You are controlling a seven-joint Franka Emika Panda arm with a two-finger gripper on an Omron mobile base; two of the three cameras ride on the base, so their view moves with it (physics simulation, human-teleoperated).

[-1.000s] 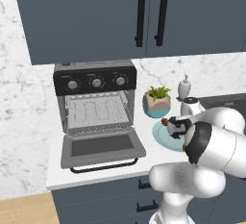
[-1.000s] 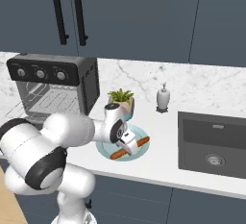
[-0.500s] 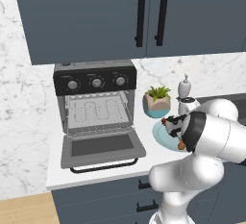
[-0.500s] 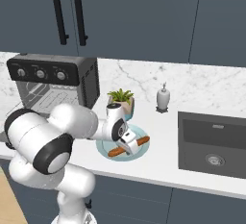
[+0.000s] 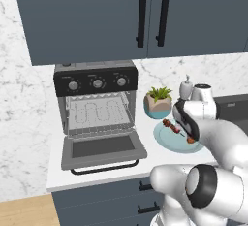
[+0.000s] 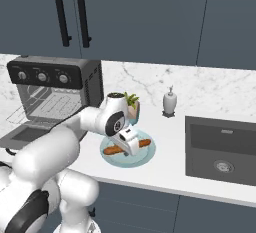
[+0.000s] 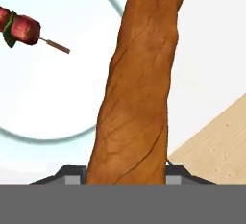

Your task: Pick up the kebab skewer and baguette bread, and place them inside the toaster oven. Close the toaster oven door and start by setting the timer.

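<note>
The baguette bread (image 6: 114, 150) is held just above a pale blue plate (image 6: 128, 160) on the counter, and its grain shows up close in the hand view (image 7: 139, 88). My gripper (image 6: 131, 147) reaches down over the plate and is shut on the loaf's middle, with a fingertip (image 7: 73, 174) pressed to each side. The kebab skewer (image 5: 177, 129) rests on the plate (image 5: 164, 140), apart from the loaf. The toaster oven (image 5: 97, 82) stands to the left with its door (image 5: 102, 150) dropped open and the wire rack bare.
A potted plant (image 5: 158, 101) stands just behind the plate, between it and the oven. A soap bottle (image 6: 170, 102) sits by the wall and a dark sink (image 6: 220, 149) lies to the right. Dark blue cabinet doors (image 5: 145, 11) hang above.
The jaws have closed from wide open onto the baguette. The arm's elbow has swung lower and nearer the cameras while the hand stayed over the plate.
</note>
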